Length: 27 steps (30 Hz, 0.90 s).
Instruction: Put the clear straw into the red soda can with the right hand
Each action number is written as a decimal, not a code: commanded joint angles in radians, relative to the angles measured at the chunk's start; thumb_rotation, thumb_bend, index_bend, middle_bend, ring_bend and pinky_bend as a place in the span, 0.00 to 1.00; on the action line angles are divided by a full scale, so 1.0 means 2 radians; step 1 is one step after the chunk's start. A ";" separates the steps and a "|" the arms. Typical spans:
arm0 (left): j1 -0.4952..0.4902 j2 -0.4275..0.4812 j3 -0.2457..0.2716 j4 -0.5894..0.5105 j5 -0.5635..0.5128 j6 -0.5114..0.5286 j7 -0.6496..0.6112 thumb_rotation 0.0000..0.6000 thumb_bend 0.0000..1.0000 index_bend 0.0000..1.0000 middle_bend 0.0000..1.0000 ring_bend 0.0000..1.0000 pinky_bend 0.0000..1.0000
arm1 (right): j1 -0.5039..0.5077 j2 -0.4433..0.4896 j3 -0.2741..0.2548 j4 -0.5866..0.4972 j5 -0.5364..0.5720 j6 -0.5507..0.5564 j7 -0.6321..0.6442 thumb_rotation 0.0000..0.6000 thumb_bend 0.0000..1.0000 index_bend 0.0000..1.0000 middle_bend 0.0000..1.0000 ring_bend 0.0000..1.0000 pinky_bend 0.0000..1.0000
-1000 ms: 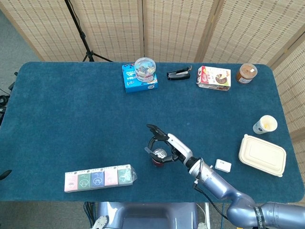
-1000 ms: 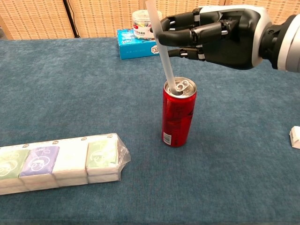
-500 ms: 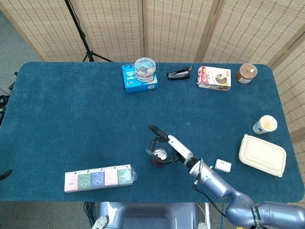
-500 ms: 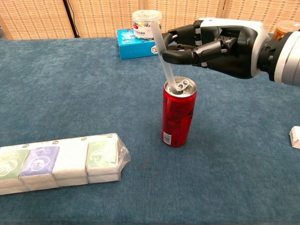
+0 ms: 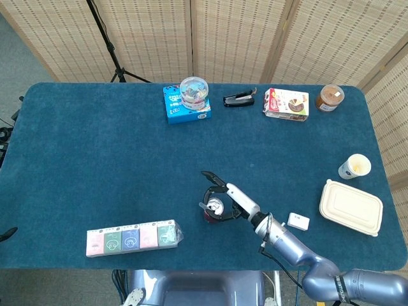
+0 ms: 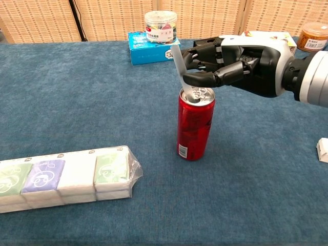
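While woven bamboo screens [image 5: 236, 32] back the blue carpeted table [image 5: 95, 159], the right hand [image 6: 241, 56] pinches the clear plastic straw [image 6: 180, 66], its lower end inside the upright red soda can [image 6: 195, 125] near the table's front.

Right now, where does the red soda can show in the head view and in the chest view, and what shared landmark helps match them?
Head view: the red soda can stands low, just right of centre, under the right hand.
Chest view: the can stands upright at centre, with the clear straw in its opening.
Shared landmark: the tissue multipack, to the can's left.
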 commanded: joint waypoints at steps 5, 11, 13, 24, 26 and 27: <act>0.000 0.000 0.000 0.001 -0.001 -0.001 0.000 1.00 0.00 0.00 0.00 0.00 0.00 | 0.000 -0.004 -0.006 0.016 -0.009 0.003 0.011 1.00 0.64 0.55 0.00 0.00 0.00; -0.001 0.000 0.000 0.000 -0.001 -0.002 0.001 1.00 0.00 0.00 0.00 0.00 0.00 | 0.000 -0.002 -0.012 0.018 -0.029 0.006 0.029 1.00 0.64 0.47 0.00 0.00 0.00; -0.001 0.000 0.000 0.000 -0.001 -0.002 0.001 1.00 0.00 0.00 0.00 0.00 0.00 | 0.000 -0.001 -0.015 0.020 -0.041 0.009 0.038 1.00 0.64 0.42 0.00 0.00 0.00; 0.000 0.001 0.001 0.002 0.000 -0.001 -0.002 1.00 0.00 0.00 0.00 0.00 0.00 | -0.001 0.017 -0.026 0.012 -0.079 0.039 0.069 1.00 0.64 0.32 0.00 0.00 0.00; 0.000 0.001 0.001 0.002 0.001 -0.002 -0.003 1.00 0.00 0.00 0.00 0.00 0.00 | -0.003 0.027 -0.025 0.003 -0.084 0.050 0.065 1.00 0.64 0.31 0.00 0.00 0.00; -0.001 0.001 0.001 0.002 0.001 -0.002 -0.003 1.00 0.00 0.00 0.00 0.00 0.00 | -0.003 0.030 -0.024 0.000 -0.085 0.053 0.063 1.00 0.64 0.30 0.00 0.00 0.00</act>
